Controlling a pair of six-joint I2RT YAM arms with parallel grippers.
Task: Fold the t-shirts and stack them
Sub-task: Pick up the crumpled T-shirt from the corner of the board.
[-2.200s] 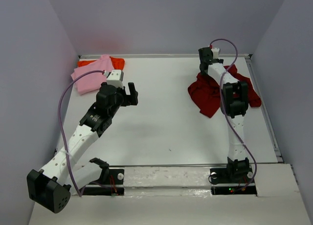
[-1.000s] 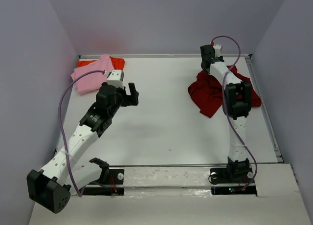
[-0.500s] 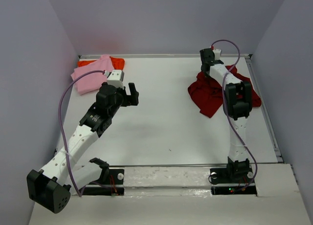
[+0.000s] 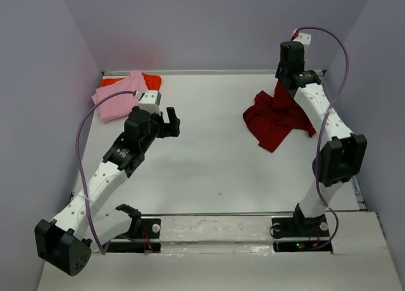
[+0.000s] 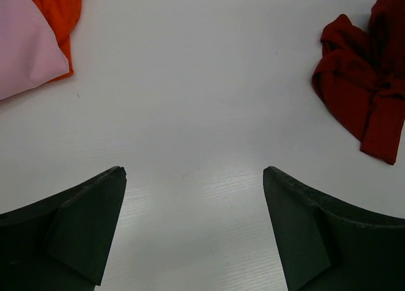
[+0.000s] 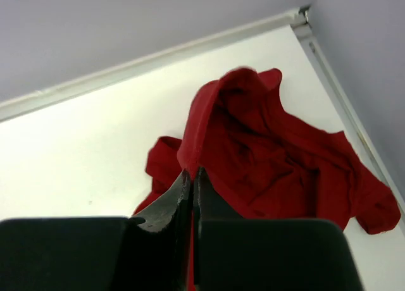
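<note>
Top cam first: my right gripper (image 4: 284,83) is pinched shut on a fold of the dark crimson shirt (image 4: 272,121) at the far right of the table (image 4: 209,171). That bit is pulled up into a peak while the rest lies crumpled on the surface. The left gripper (image 4: 169,121) hangs over the left-middle, fingers spread wide, holding nothing. The pink shirt (image 4: 116,96) sits in the far left corner, lying partly over the orange-red shirt (image 4: 152,81). Left wrist cam: the open fingers frame bare table, with pink and orange at upper left and crimson at upper right, all well apart from them. Right wrist cam: jaws closed tight on a red edge, the rest bunched below. I reckon I'm on step 1, picking up the crimson one to spread it. Next I need to bring it to the middle and get the left gripper on a 2nd edge so it flattens. I can't read any brand, label or print anywhere.
</note>
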